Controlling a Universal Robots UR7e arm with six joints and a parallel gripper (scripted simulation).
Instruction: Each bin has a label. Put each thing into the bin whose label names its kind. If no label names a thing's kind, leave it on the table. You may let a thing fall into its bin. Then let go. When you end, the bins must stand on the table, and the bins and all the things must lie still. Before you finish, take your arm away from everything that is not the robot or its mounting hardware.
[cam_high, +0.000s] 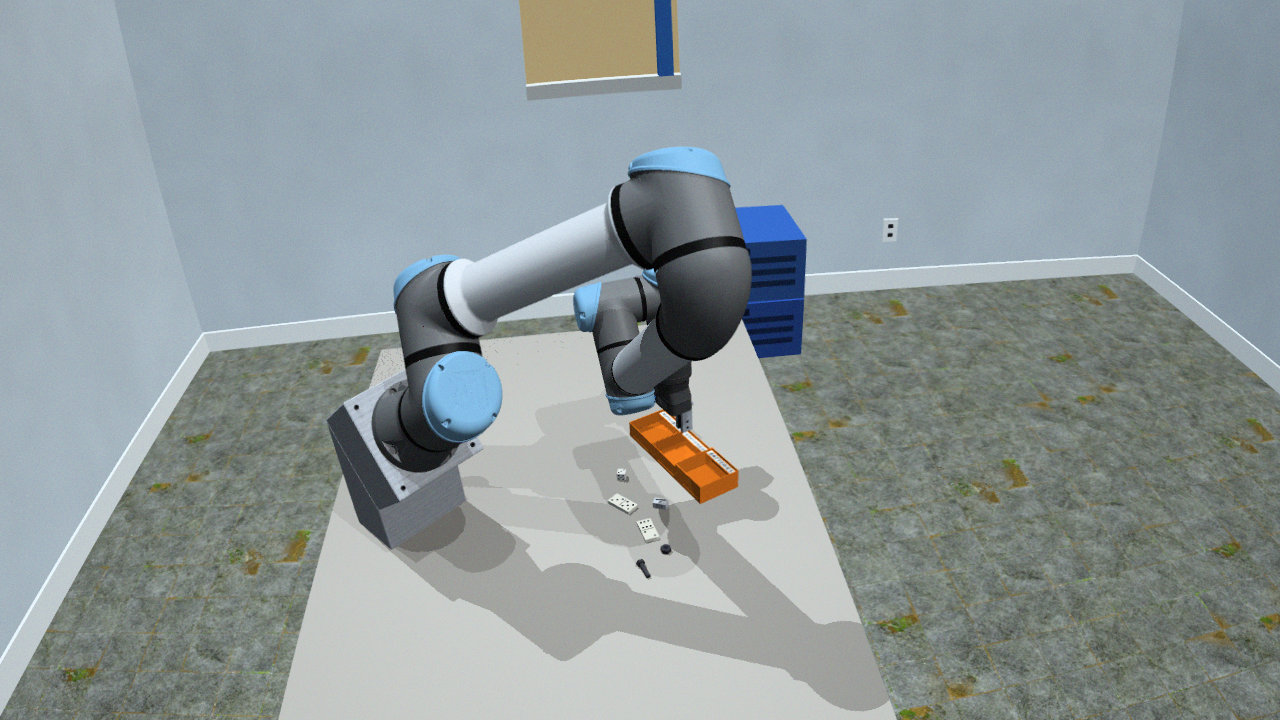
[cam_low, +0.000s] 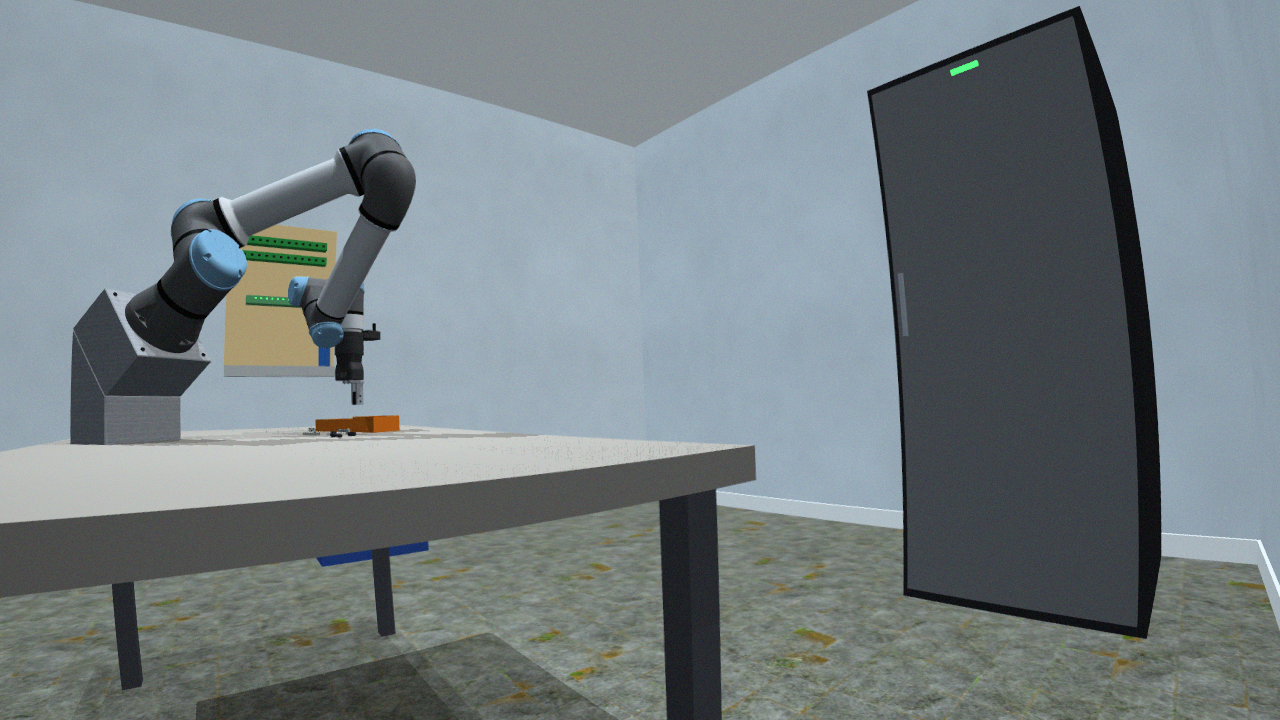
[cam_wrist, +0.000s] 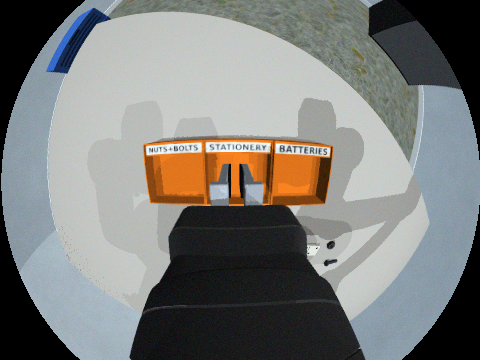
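Narrowly parted, empty black-and-grey two-finger gripper (cam_high: 684, 428) (cam_low: 357, 402) (cam_wrist: 235, 174) above the orange STATIONERY bin (cam_wrist: 272, 177).
Black metal bolt (cam_high: 643, 567) (cam_wrist: 330, 262), white rectangular domino (cam_high: 622, 503) and white cubic die (cam_high: 621, 475) lie on the pale table (cam_high: 402, 644) (cam_low: 626, 452) (cam_wrist: 240, 60).

domino (cam_wrist: 313, 249) half hidden behind the claw's black body (cam_wrist: 238, 280), small metallic piece (cam_high: 659, 503) perhaps a sharpener, too small to tell

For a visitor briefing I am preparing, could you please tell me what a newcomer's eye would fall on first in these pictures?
Probably the big arm, reaching from its slanted mount over the pale table. Next might come the orange bins below its tool, vivid against the pale top. In the exterior view, the tall dark cabinet by the wall dominates the right side.
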